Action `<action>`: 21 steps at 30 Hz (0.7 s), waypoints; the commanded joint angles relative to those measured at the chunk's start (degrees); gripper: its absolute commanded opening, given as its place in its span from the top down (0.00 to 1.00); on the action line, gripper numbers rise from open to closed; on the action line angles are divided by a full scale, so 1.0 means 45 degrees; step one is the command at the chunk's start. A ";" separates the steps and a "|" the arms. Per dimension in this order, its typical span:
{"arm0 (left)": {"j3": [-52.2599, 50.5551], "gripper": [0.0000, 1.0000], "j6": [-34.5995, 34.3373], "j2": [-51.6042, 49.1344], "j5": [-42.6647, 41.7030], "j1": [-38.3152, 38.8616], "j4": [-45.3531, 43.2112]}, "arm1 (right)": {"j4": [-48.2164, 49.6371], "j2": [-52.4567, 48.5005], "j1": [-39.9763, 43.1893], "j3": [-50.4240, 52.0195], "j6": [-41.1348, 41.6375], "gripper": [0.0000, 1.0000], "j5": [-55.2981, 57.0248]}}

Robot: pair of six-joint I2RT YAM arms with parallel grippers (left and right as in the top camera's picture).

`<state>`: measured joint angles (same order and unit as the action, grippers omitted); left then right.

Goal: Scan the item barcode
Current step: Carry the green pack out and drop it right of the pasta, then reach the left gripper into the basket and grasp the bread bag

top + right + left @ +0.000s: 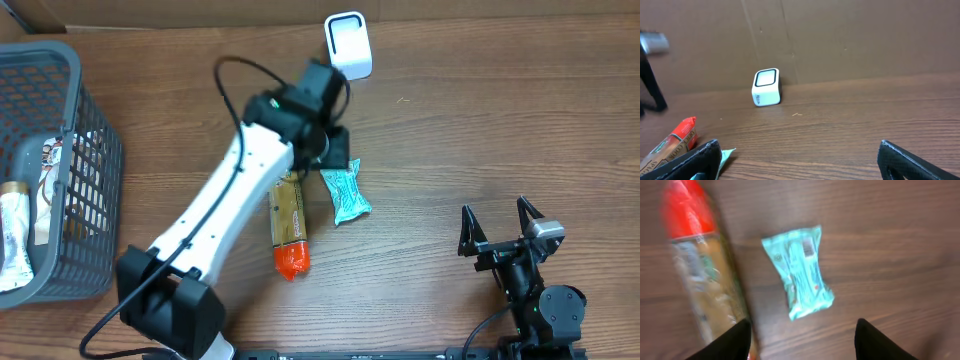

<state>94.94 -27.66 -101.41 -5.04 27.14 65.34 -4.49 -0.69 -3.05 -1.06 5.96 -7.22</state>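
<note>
Left fingers hover over teal packet; basket holds packets.

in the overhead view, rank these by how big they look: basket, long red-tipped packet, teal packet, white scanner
1. grey basket
2. long red-tipped packet
3. teal packet and white scanner: these look about the same size, so not ranked against each other

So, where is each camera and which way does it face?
Overhead: above the table, facing down; left gripper, right gripper, basket, scanner, teal packet, red-ended pack.
Left wrist: on the left gripper, facing down at the teal packet; own fingers below.
Right wrist: on the right gripper, low, facing the scanner; own fingers below.
All three show the red-ended pack.
</note>
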 commanded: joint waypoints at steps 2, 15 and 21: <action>0.4449 0.40 0.1020 0.0408 0.0670 -0.1846 0.1919 | 0.0068 0.0068 -0.0049 0.0131 -0.0010 0.00 0.0058; 0.9685 0.36 0.1865 0.0393 0.1438 -1.1905 0.6290 | 0.0068 0.0068 -0.0049 0.0131 -0.0010 0.00 0.0053; 0.8330 0.34 0.1948 0.0384 0.0714 -1.5557 0.5586 | 0.0068 0.0068 -0.0049 0.0131 -0.0010 0.00 0.0053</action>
<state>135.39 -20.56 -100.29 0.95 -37.65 92.12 -4.51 -0.69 -3.05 -1.06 5.98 -7.22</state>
